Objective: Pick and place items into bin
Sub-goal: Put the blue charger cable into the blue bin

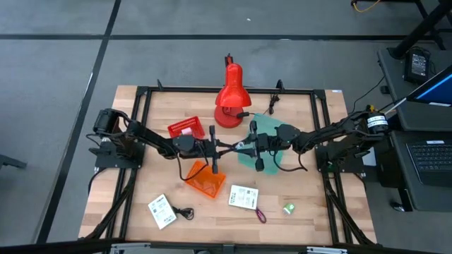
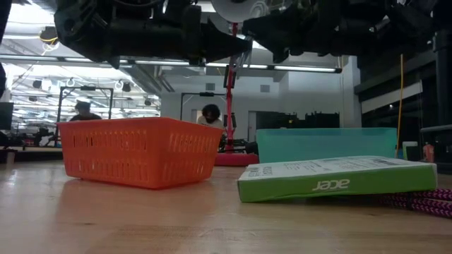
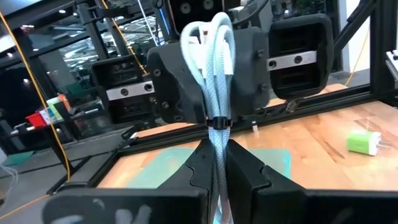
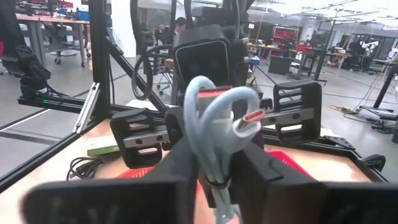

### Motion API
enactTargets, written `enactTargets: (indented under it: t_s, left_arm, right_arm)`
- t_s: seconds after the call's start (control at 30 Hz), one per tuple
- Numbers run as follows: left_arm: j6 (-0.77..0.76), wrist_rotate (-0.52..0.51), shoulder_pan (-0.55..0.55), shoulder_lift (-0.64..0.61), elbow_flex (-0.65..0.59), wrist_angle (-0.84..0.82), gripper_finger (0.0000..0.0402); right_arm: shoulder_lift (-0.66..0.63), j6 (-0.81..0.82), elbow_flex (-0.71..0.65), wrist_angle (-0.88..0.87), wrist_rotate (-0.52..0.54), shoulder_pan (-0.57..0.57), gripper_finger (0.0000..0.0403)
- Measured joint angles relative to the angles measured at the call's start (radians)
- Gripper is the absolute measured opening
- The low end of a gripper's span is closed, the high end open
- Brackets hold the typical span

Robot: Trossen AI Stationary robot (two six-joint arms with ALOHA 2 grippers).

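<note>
A pale blue-white bundled cable (image 1: 232, 146), cinched by a black tie (image 3: 217, 122), hangs in the air between my two grippers at the table's middle. My left gripper (image 1: 222, 147) (image 3: 217, 149) and my right gripper (image 1: 243, 147) (image 4: 214, 165) face each other, the left shut on it, the right still closing. An orange basket (image 1: 205, 180) (image 2: 138, 152) stands just nearer than them. Near the front edge lie two white printed cards (image 1: 162, 210) (image 1: 244, 197), a black coiled cable (image 1: 185, 212), a purple strap (image 1: 260, 215) and a small green piece (image 1: 289, 209). The pink cube is in the red basket and the blue-silver piece is between my grippers. My left gripper pinches the cable bundle just below its black tie (image 3: 217, 140) between its two fingers, coming level from the table's left. The bundle is lifted clear and its loops (image 3: 211, 43) stand up past the fingertips. My right gripper is closing on the same bundle at its lower strands (image 4: 214, 183) between both fingers, level from the table's right. The loops and a red-tipped plug (image 4: 252, 117) stick out beyond the fingers. The bundle is clear of the table.
A big red desk lamp (image 1: 229, 95) stands behind the grippers, a red basket (image 1: 185, 129) under the left arm, a teal tray (image 1: 272, 141) (image 2: 325, 143) under the right arm. The black frame (image 1: 141, 92) rings the table. People show in the room beyond.
</note>
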Motion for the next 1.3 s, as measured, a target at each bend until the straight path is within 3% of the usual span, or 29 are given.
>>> enactTargets:
  t_s: [0.13, 0.5, 0.7, 1.0, 1.3]
  left_arm:
    - [-0.002, 0.011, 0.000, 0.000, 0.000, -0.010, 0.0026]
    - [0.010, -0.023, -0.016, -0.014, 0.000, -0.034, 0.0106]
    - [0.043, -0.065, -0.045, -0.069, -0.001, -0.140, 0.0118]
    - [0.038, -0.138, -0.103, -0.217, -0.003, -0.396, 0.0075]
    - [-0.014, -0.137, -0.133, -0.375, -0.154, -0.387, 0.0004]
  right_arm:
    - [-0.001, 0.000, 0.000, -0.011, 0.000, 0.000, 0.0014]
    - [-0.001, 0.004, 0.000, -0.017, -0.008, 0.001, 0.0006]
    - [-0.005, 0.004, 0.000, -0.050, -0.009, 0.002, 0.0006]
    - [-0.100, 0.003, -0.001, -0.178, -0.006, -0.001, 0.0006]
    - [-0.241, 0.026, -0.025, -0.374, 0.127, -0.002, 0.0006]
